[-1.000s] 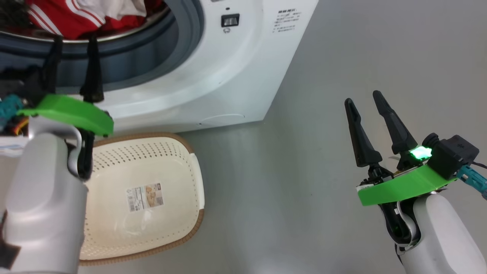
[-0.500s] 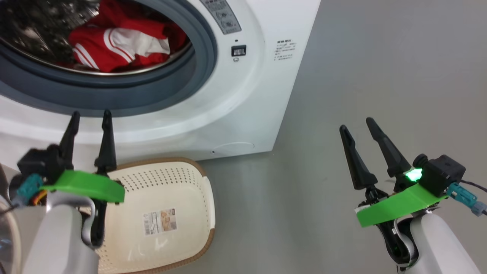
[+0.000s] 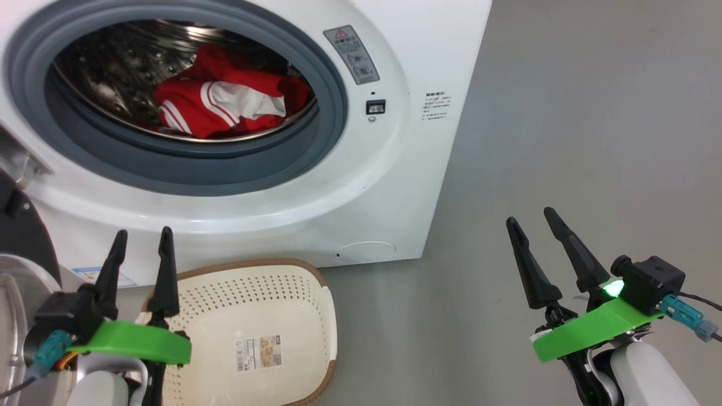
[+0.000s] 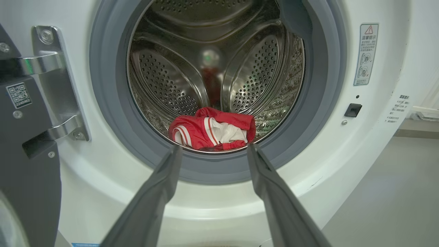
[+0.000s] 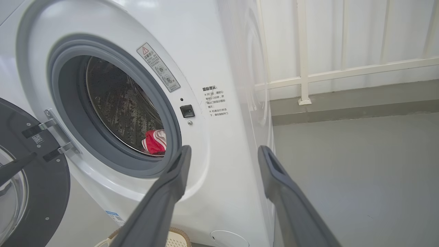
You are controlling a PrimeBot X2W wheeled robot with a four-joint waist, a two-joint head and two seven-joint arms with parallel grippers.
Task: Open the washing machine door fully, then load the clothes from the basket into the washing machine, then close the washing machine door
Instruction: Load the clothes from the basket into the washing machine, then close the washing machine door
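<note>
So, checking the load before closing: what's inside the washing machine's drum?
The red-and-white clothes lie bunched low in the steel drum, near the front. Anything beneath the heap is covered.

- Smooth grey floor [image 3: 564,113].
- Washing machine [image 3: 361,214] stands on it, at 11 o'clock.
- Basket [image 3: 225,290] rests at 7 o'clock, just beside the machine's front.

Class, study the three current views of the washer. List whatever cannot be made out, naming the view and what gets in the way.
washing machine door: all three views, cut off by the left edge; its window mostly out of frame.
basket: head view, near end past the bottom edge, left side behind the left gripper.
clothes: left wrist view, bunched, number unclear.
warning label: every view, print too small.
</note>
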